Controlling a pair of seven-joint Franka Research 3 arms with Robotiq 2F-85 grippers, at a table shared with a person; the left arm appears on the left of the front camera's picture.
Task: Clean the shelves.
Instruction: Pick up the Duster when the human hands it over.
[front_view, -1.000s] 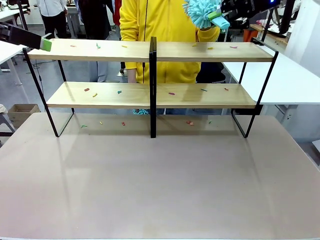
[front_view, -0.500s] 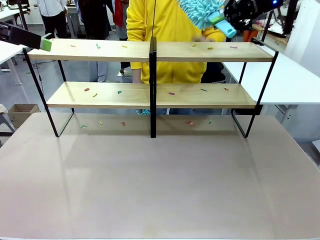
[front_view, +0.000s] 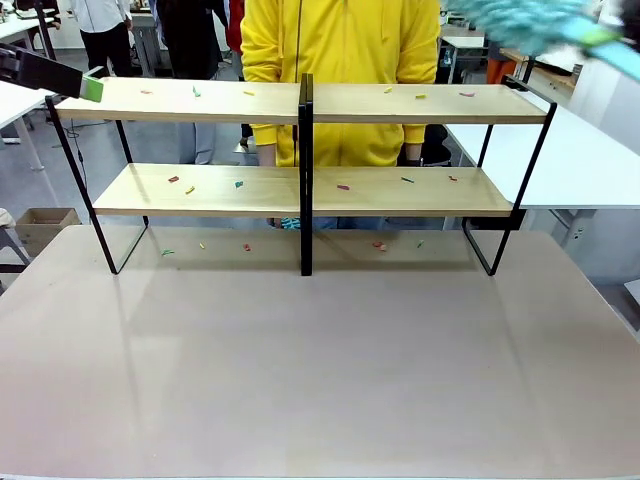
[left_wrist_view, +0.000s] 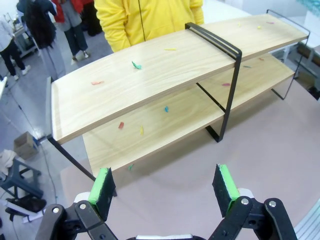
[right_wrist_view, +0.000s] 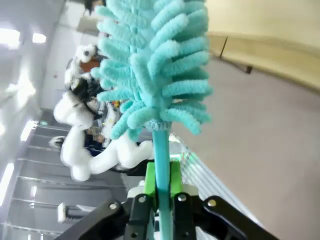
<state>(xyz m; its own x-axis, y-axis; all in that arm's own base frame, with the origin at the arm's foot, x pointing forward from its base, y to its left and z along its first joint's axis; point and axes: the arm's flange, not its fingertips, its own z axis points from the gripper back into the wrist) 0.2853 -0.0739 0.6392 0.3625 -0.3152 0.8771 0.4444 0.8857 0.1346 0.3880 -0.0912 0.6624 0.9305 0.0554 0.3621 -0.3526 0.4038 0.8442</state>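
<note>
The shelves (front_view: 300, 105) stand across the far half of the table, two light-wood boards on a black frame with a centre post, and are seen again as the shelves (left_wrist_view: 150, 80) from the left wrist. Small coloured scraps (front_view: 175, 180) lie on both boards and on the table under them. My left gripper (left_wrist_view: 165, 185) is open and empty, level with the top board's left end, its green pad (front_view: 92, 89) just off that end. My right gripper (right_wrist_view: 162, 185) is shut on the handle of a teal fluffy duster (right_wrist_view: 155, 65), which blurs above the rack's right end as the duster (front_view: 530, 22).
A person in a yellow top (front_view: 340, 50) stands right behind the rack. A white table (front_view: 580, 160) adjoins on the right. The brown table (front_view: 320, 370) stretches in front of the rack. Other people stand at the back left.
My right gripper has swung the duster from above the top board's right half to the upper right, past the rack's end. The left gripper has stayed put.
</note>
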